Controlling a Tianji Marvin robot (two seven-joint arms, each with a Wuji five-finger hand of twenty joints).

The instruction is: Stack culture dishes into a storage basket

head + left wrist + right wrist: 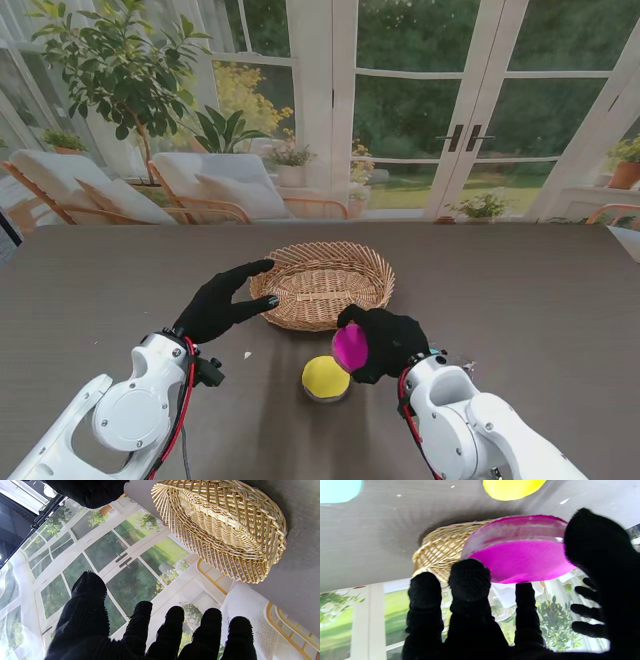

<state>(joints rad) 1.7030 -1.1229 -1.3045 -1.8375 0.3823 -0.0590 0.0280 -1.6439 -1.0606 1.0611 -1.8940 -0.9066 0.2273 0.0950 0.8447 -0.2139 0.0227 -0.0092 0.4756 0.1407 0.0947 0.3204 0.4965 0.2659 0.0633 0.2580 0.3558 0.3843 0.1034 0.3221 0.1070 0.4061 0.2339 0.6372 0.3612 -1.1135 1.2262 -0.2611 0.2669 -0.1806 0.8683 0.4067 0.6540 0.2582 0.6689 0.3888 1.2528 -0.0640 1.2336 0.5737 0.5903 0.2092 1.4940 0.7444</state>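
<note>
Magenta round clear-plastic culture dish (349,347) sits pinched in the black-gloved right hand (385,343), just off the oval wicker storage basket (322,283) at its 5 o'clock. Best lifted over the rim and levelled before release. The left hand (222,303) hangs spread, empty, at 9 o'clock.

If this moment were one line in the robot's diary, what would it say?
right hand: holds magenta dish | left hand: open beside basket | yellow dish: on table

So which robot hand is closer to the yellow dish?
Right. The right hand, holding the pink dish, hovers just beside the yellow dish; the left hand is farther, by the basket.
</note>
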